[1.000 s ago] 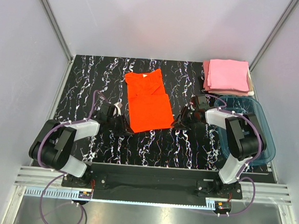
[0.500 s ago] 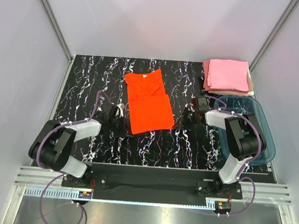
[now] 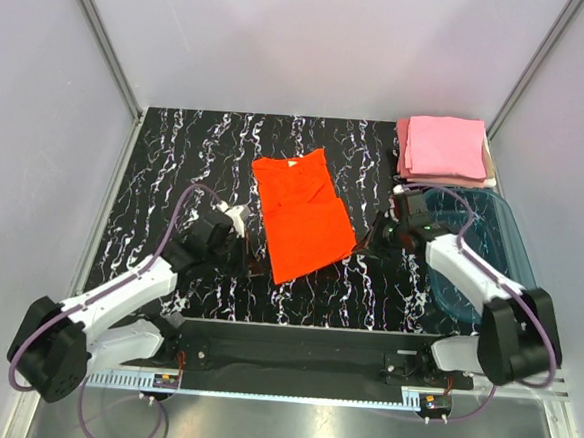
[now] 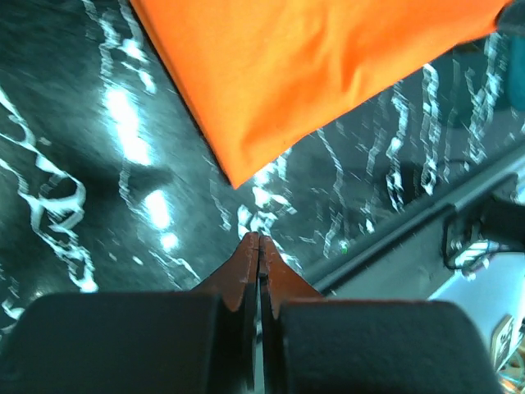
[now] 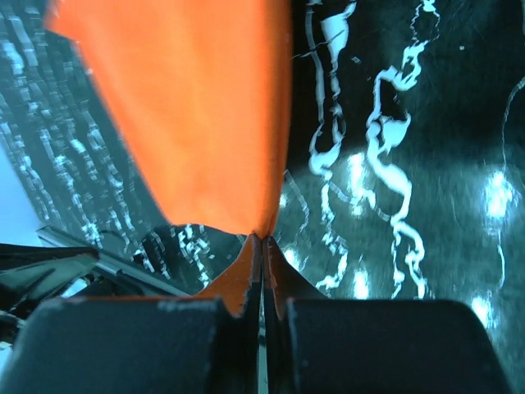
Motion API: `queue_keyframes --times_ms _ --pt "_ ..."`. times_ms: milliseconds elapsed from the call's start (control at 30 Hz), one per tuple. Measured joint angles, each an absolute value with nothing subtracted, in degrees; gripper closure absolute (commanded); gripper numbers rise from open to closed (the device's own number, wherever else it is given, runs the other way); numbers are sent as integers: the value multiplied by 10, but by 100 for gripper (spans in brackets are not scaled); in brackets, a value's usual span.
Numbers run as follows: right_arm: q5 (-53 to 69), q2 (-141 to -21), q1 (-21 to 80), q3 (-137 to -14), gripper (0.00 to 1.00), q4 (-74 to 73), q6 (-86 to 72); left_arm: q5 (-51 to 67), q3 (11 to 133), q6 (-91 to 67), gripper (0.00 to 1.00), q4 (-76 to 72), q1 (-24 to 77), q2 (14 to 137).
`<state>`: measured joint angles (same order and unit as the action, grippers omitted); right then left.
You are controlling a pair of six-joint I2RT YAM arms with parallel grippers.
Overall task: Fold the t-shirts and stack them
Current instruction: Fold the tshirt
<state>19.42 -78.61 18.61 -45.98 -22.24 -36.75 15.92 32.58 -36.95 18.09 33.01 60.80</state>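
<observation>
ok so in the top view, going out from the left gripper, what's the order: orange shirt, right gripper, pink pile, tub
1. The orange shirt: its near corner lies just ahead of the left gripper.
2. The right gripper: across the shirt, at its right corner.
3. The tub at the near right and the pink pile in the far right corner: too close to call.

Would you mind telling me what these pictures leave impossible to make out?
- Top view: how many shirts make up the pink stack; the layers are too small.
- Top view: part of the tub, behind the right arm.
- Wrist views: most of the orange shirt, cut off by frame edges.
- Right wrist: how much cloth the right gripper pinches, hidden by its fingers.
</observation>
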Motion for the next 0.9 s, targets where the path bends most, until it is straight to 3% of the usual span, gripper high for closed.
queue_keyframes --times_ms 33,133,333,433,900 --pt "188 -759 187 -459 100 -235 -367 152 326 -373 100 190 343 593" --pt "179 -698 189 -451 100 -257 -367 143 329 -381 80 209 370 567" --pt "169 -677 189 -407 100 -272 -372 156 310 -426 73 157 380 603" --pt "159 -677 189 -376 100 -281 -378 157 283 -459 64 111 407 630" --pt "157 -633 191 -315 100 -279 -393 103 264 -559 58 31 479 722"
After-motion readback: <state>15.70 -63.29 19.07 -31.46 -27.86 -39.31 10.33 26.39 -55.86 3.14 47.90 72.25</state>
